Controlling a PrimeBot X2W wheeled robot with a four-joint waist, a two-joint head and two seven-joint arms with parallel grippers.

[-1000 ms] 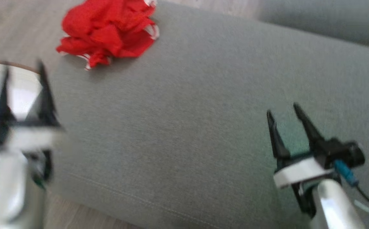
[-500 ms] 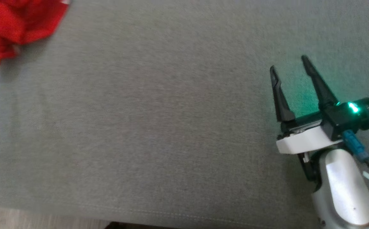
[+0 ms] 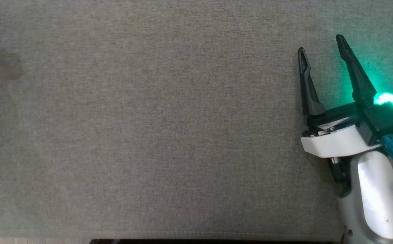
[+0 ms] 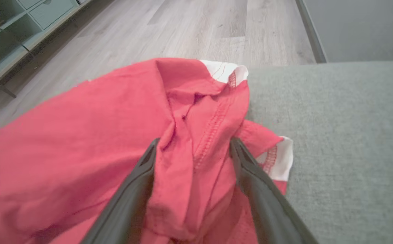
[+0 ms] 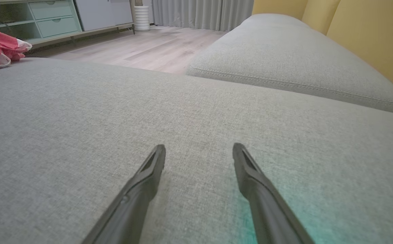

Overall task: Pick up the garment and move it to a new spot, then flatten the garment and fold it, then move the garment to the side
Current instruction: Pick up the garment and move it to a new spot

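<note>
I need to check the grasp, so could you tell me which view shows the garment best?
The left wrist view: the garment lies crumpled close up, bunched between the fingers of the open left gripper. The right wrist view catches a small piece at its far left. The head view faces the cushion.

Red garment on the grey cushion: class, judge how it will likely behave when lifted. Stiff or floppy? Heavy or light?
Probably floppy: the garment lies crumpled in soft folds, so it should sag from the left gripper. Likely light: the cloth looks thin. Its loose edges may drag on the cushion.
</note>
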